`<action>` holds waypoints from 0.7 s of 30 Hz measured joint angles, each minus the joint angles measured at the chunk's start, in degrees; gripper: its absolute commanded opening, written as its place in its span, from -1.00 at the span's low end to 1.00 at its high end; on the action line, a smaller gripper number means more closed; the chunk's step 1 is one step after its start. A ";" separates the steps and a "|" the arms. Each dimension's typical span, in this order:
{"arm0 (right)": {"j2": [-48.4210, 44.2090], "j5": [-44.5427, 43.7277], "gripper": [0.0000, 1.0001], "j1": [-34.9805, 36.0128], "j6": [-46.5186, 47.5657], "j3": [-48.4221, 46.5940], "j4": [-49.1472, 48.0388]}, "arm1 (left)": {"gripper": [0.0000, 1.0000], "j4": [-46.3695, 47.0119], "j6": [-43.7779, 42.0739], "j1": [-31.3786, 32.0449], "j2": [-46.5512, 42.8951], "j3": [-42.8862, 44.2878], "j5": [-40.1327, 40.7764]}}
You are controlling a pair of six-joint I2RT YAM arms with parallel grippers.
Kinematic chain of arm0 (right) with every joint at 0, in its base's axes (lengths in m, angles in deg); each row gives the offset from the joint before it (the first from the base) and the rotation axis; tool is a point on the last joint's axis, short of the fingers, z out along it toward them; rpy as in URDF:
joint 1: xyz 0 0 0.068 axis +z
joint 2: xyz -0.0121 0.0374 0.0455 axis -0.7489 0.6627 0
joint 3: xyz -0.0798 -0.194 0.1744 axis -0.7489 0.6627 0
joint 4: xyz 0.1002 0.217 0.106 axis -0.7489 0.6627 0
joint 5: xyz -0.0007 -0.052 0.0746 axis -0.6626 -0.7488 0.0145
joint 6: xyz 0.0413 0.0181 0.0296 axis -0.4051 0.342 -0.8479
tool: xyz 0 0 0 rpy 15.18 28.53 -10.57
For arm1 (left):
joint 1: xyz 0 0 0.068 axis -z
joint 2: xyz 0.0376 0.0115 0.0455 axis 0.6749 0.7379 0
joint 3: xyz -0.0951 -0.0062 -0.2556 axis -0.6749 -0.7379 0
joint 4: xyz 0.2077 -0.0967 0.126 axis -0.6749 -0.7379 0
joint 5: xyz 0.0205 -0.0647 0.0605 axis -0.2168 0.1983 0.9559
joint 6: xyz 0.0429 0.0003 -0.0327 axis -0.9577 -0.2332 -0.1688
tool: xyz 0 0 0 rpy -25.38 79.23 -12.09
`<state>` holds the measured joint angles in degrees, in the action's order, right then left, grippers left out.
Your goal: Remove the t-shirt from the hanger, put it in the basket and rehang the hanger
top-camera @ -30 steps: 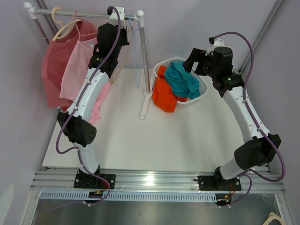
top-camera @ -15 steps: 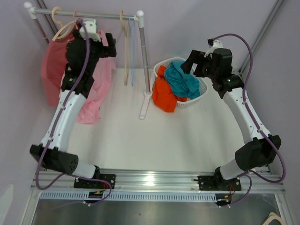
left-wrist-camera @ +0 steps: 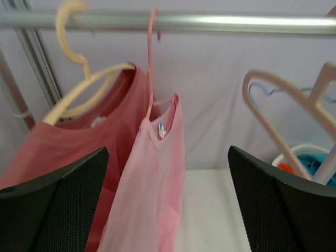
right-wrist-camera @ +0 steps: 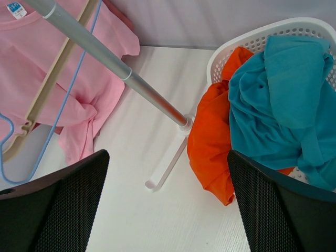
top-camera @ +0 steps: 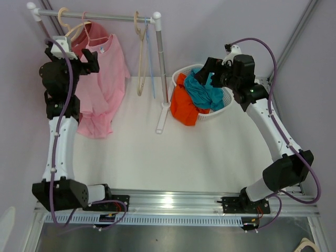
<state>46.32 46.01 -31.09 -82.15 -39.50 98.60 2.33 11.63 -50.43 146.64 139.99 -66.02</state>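
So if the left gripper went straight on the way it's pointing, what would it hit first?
Most likely the pink t-shirt, just below its collar. It hangs right in front of the open left gripper, centred between its fingers. Depth is hard to judge, though.

A robotics lab test cell: a white counter (top-camera: pixel 157 157) with an aluminium rail (top-camera: pixel 173 200) along its near edge, two robot arms (top-camera: pixel 58 136) bolted there, plain lilac screens (top-camera: pixel 210 31) around, a small clothes rack (top-camera: pixel 105 17) and laundry basket (right-wrist-camera: pixel 219 59) on top.
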 measured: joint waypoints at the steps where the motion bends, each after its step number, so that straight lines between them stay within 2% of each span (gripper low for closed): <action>1: 0.13 0.09 0.99 0.00 0.00 -0.09 -0.02 | 0.99 -0.37 0.09 -0.28 1.73 0.17 -0.42; 7: 3.54 1.03 0.99 0.00 0.46 -3.65 0.11 | 0.71 -3.58 1.01 -1.53 12.31 7.41 -2.84; 13: 5.20 1.62 0.99 0.00 1.14 -4.94 0.09 | 0.70 -1.81 1.33 -1.57 15.78 12.17 -3.69; 16: 5.66 1.84 0.99 -0.02 1.27 -5.09 0.00 | 0.42 -0.92 1.68 -1.57 16.87 13.75 -4.22; 21: 6.93 1.97 0.99 -0.31 1.53 -5.29 -0.13 | 0.30 -0.76 1.92 -1.57 21.86 19.96 -4.66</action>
<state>53.25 47.98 -31.39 -80.62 -44.79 98.47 1.57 13.56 -52.01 168.49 159.95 -70.67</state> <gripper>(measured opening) 0.993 0.682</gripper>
